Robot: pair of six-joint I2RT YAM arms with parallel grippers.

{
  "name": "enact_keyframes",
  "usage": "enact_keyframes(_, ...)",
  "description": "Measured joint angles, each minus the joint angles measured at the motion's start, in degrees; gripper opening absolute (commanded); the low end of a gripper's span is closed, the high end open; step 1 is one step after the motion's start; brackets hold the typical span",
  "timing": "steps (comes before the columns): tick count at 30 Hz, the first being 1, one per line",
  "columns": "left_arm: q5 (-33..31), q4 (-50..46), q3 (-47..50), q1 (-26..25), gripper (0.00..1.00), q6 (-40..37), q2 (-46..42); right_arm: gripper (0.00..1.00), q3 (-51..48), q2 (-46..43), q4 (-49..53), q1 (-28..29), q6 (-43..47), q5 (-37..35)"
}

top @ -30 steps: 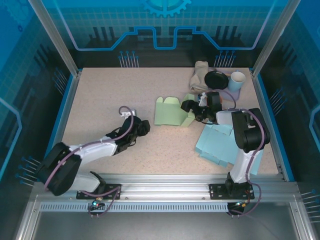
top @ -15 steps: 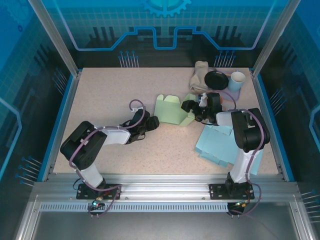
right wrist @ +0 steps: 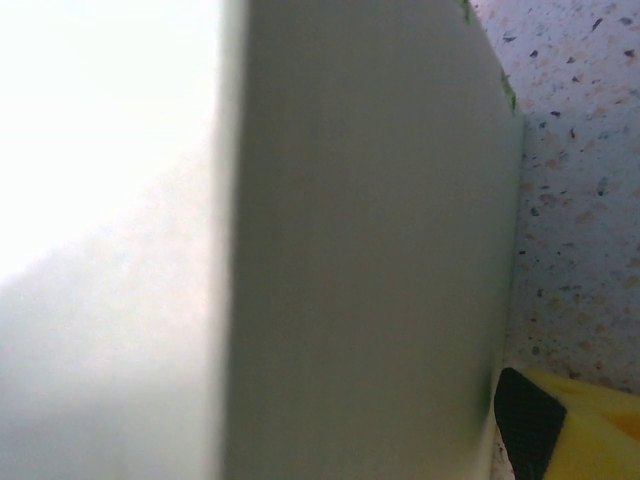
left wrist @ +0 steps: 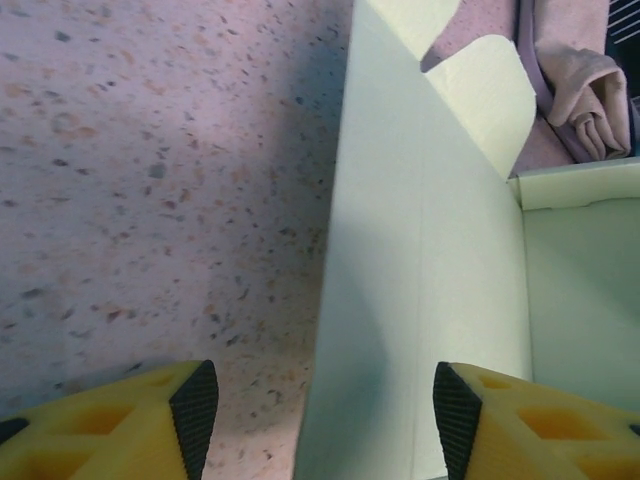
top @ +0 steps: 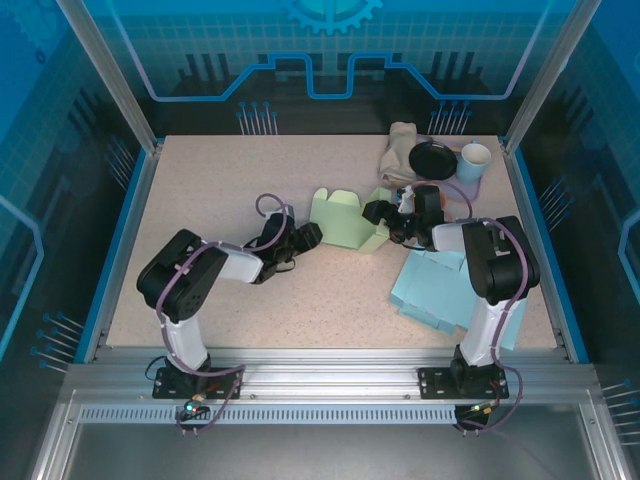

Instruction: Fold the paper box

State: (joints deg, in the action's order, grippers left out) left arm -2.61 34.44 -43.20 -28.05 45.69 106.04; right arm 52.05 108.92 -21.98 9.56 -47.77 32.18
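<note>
The pale green paper box (top: 343,222) stands half-formed mid-table, its flaps up. My left gripper (top: 306,237) is at its left side. In the left wrist view the box's left wall (left wrist: 400,300) stands upright between the gripper's (left wrist: 325,415) open jaws, with a gap on each side and neither pad touching it. My right gripper (top: 378,213) is against the box's right side. In the right wrist view a blurred box panel (right wrist: 350,250) is very close, and one black fingertip (right wrist: 528,420) shows far out at its right edge. The other finger is hidden.
Flat light blue paper boxes (top: 440,290) lie under the right arm. At the back right are a beige cloth (top: 402,150), a black round lid (top: 433,158) and a light blue cup (top: 474,160). The cloth (left wrist: 585,85) lies just beyond the box.
My left arm has swung forward and right, from open table up to the box's left wall, and its jaws have narrowed a little. The right arm has not moved.
</note>
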Motion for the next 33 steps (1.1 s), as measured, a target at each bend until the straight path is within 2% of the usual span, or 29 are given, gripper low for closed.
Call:
enact_keyframes(2, 1.0, 1.0, -0.6, 0.0, 0.54, 0.7, 0.9, 0.9, 0.0, 0.0, 0.0, 0.0, 0.0, 0.0)
enact_keyframes(4, 2.1, 2.1, -1.1, 0.0, 0.41, 1.2, 1.9, 0.9, 0.0, 0.0, 0.0, 0.0, 0.0, 0.0)
enact_keyframes(6, 3.3, 3.1, -1.7, 0.0, 0.18, 1.7, 2.7, 0.89, 0.0, 0.0, 0.0, 0.0, 0.0, 0.0)
enact_keyframes(8, 4.0, 3.6, -1.9, 0.0, 0.01, 2.1, 2.9, 0.9, 0.0, 0.0, 0.0, 0.0, 0.0, 0.0)
enact_keyframes(13, 4.6, 1.5, -3.6, 0.0, 0.0, -0.8, 2.3, 0.93, 0.0, -0.6, 1.2, 0.0, 0.9, -0.5)
enact_keyframes(19, 2.3, -7.3, -5.6, -0.2, 0.0, -10.4, -3.8, 0.97, 0.0, -4.5, 7.3, 0.1, 3.5, -2.6)
enact_keyframes(26, -7.3, -19.2, -9.8, -3.5, 0.0, -24.9, -8.9, 0.99, 0.2, -10.3, 12.4, 1.2, 6.1, -5.0)
enact_keyframes(33, -17.0, -26.4, -12.4, -6.9, 0.0, -39.6, -9.0, 0.98, 1.4, -15.3, 21.7, 2.2, 10.5, -12.4)
